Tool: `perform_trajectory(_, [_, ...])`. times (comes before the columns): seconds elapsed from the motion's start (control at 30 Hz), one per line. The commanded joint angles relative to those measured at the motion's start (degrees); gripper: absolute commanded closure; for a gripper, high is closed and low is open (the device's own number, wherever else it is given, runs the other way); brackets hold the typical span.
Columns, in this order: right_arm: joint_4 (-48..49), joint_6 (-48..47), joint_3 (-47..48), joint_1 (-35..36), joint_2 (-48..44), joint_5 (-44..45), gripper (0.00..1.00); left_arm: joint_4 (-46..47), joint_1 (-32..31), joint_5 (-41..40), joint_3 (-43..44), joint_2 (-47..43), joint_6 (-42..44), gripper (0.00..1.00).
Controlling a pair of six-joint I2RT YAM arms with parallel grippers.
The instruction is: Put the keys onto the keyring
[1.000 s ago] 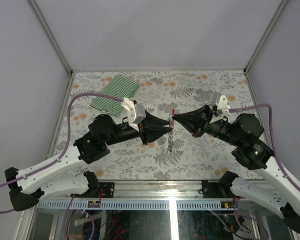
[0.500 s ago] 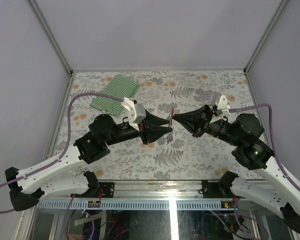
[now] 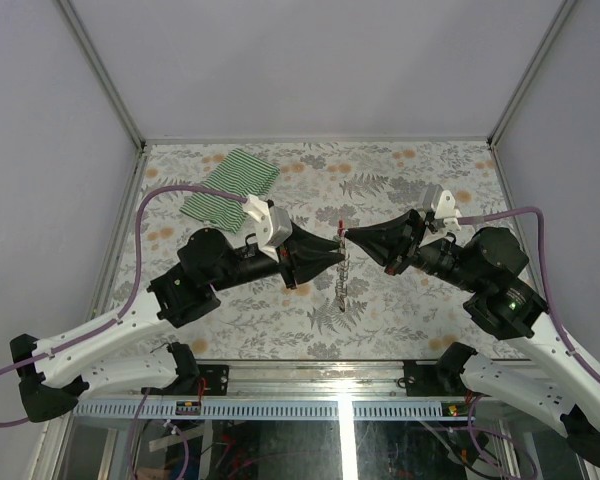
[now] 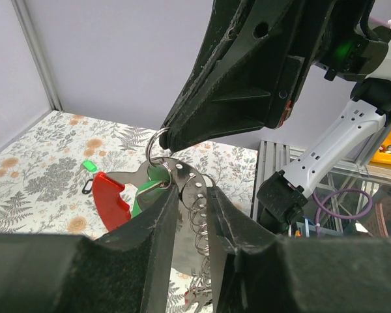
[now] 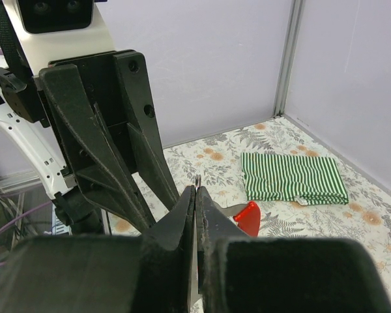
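Keyring dangling lower again, left gripper closing on it, right gripper pinching it, table edges far

Overall light: bright, even and diffuse, coming from above; no hard beam.
Worktop: lit alike from near to far, with only faint, soft shadows beneath the arms.
Walls: flat pale lilac, no hot spots.
Below the near edge: dim and murky.
Left wrist view: left fingers are a dark blur at the bottom; the keyring catches small glints; the right background is brighter.
Right wrist view: right fingers are dark and soft; the striped cloth is fairly crisp.
Distortion: the frame posts lean outward in the top view.
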Motion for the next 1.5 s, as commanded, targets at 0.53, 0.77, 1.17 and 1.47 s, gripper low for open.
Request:
perform_trajectory(0.53, [4.6,0.1,0.9,0.3,-0.6,1.1,1.00,0.6,-0.2,-0.4,-0.2,-0.2,-0.6,1.00])
perform_trajectory(0.77, [4.5,-0.5,0.5,0.3,-1.0,2.0,1.00,1.1,-0.2,0.5,-0.1,-1.1,-1.5,1.00])
perform_trajectory(1.17, [5.3,-0.7,-1.2,0.3,-1.5,1.6,0.83,1.5,0.4,3.1,0.7,-0.2,-5.1,1.00])
perform_trajectory(1.47, [3.8,-2.1,-1.4,0.3,-3.5,3.5,0.67,2.0,2.7,4.2,0.4,0.4,-7.9,1.00])
